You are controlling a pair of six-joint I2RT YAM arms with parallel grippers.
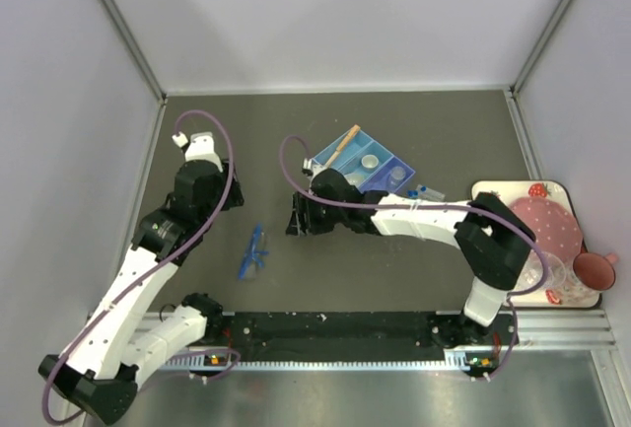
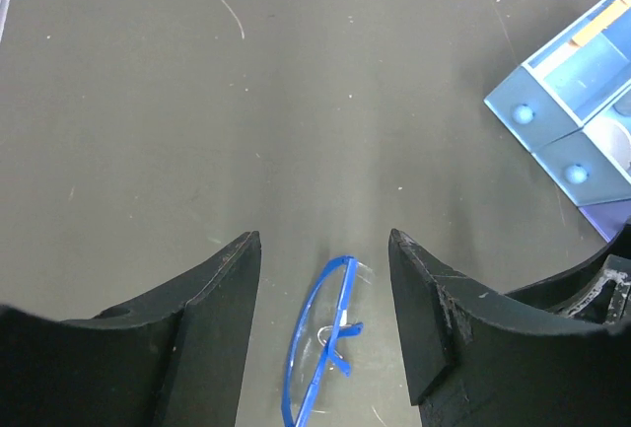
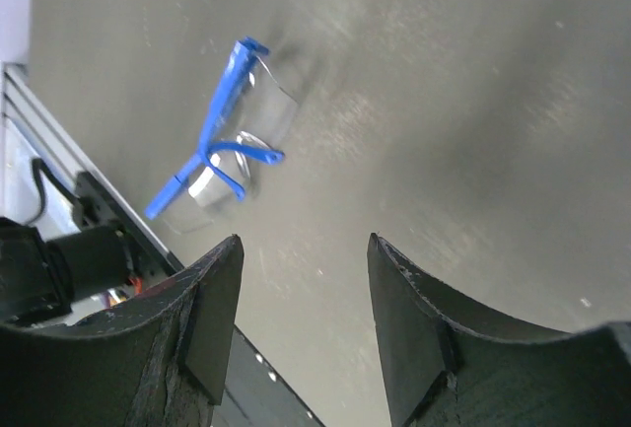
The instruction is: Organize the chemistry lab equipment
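Where right arm [image 1: 419, 218] crosses, blue tray [image 1: 385, 151] partly hidden | glasses [image 1: 254, 252] lenses faint

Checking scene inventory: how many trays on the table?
2. Blue compartment tray at centre-back; strawberry-print tray at the right edge. The right arm may hide more.

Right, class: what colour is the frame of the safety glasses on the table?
Blue, around clear lenses. The safety glasses show best in the right wrist view.
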